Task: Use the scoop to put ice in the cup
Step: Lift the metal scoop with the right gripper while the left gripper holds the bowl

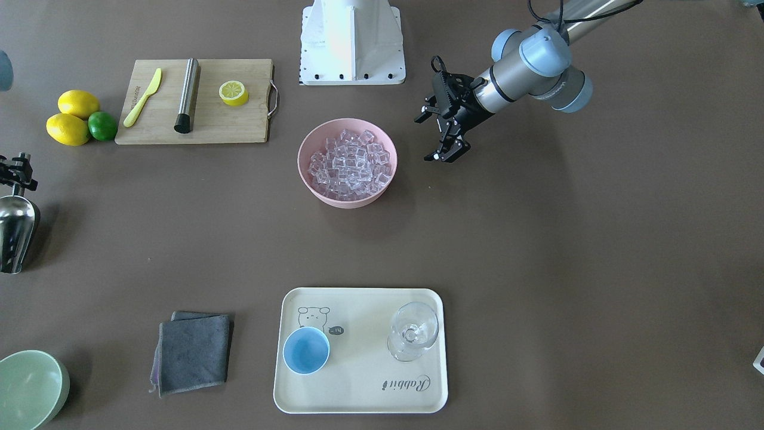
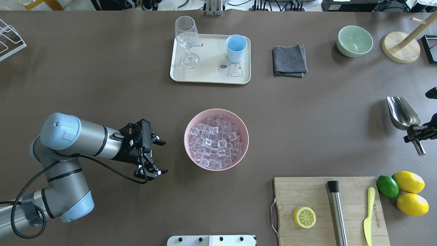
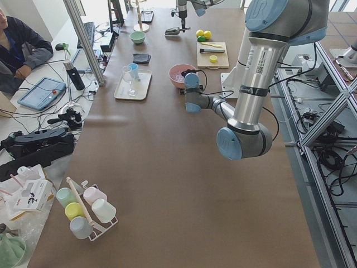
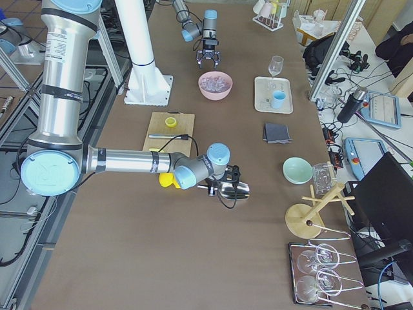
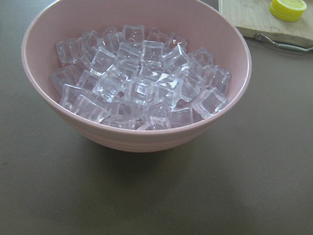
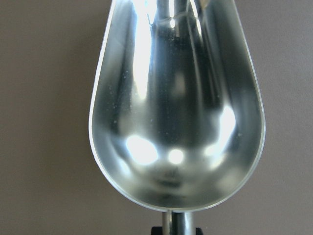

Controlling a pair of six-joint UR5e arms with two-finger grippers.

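Note:
The ice [image 2: 215, 143] fills a pink bowl [image 2: 246, 145] at mid-table, and the left wrist view shows the same ice [image 5: 142, 83] from close up. Beside that bowl, a little apart from it, my left gripper [image 2: 160, 156] hangs open and empty. On a cream tray [image 2: 208, 73] at the far side stands the light-blue cup [image 2: 236, 48], upright and empty. At the table's right edge my right gripper [image 2: 417, 132] is shut on the handle of the steel scoop [image 2: 403, 111]. The scoop's trough [image 6: 176, 107] is empty and points away from the gripper.
A stemmed glass [image 2: 186, 39] shares the tray with the cup. A grey cloth [image 2: 289, 61], a pale green bowl [image 2: 355, 41] and a wooden stand [image 2: 401, 51] lie far right. Near right is a cutting board [image 2: 307, 194] with a lemon half, a steel cylinder and a knife, with lemons [image 2: 409, 181] beside it.

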